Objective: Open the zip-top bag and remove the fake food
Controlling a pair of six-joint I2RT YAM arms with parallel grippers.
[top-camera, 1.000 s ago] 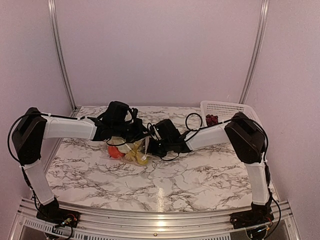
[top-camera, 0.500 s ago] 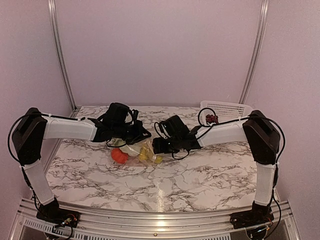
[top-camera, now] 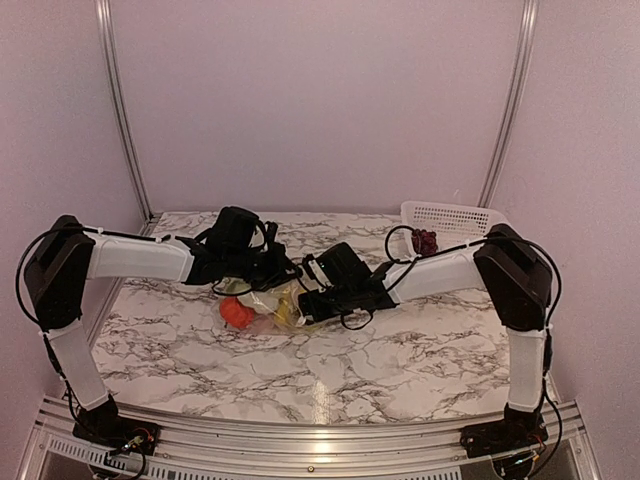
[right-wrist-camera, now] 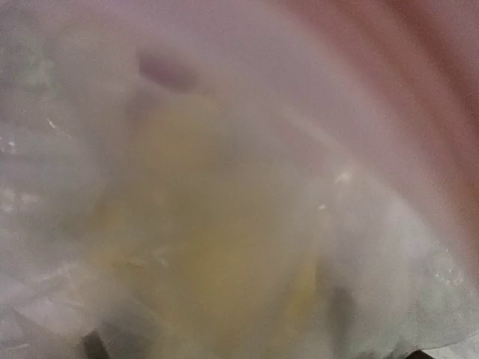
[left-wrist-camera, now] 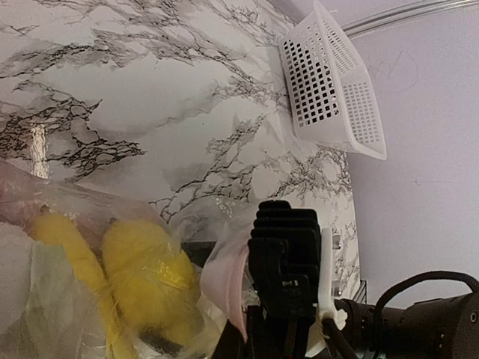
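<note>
Finds the zip-top bag (top-camera: pixel 262 303) mid-way across the marble table (top-camera: pixel 400 350), yellow fake food (left-wrist-camera: pixel 142 277) inside, stretched left-to-right between the arms - with the left gripper (top-camera: pixel 268 275) pinching its rim and the right gripper (top-camera: pixel 312 298) nosed into the opposite end, nearer the food, jaw spread wide.

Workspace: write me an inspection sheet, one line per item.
Surface: marble-patterned table.
Job's things: zip-top bag mid-table between the tools, yellow pieces inside, orange-red ball at its end by the left arm; dark red cluster in the basket.
Clutter: white basket, far right corner.
Grippers: left tool shut, bag film against it; right tool at the bag, open.
Cables: black loops at both wrists.
Surroundings: pale walls, metal posts.
</note>
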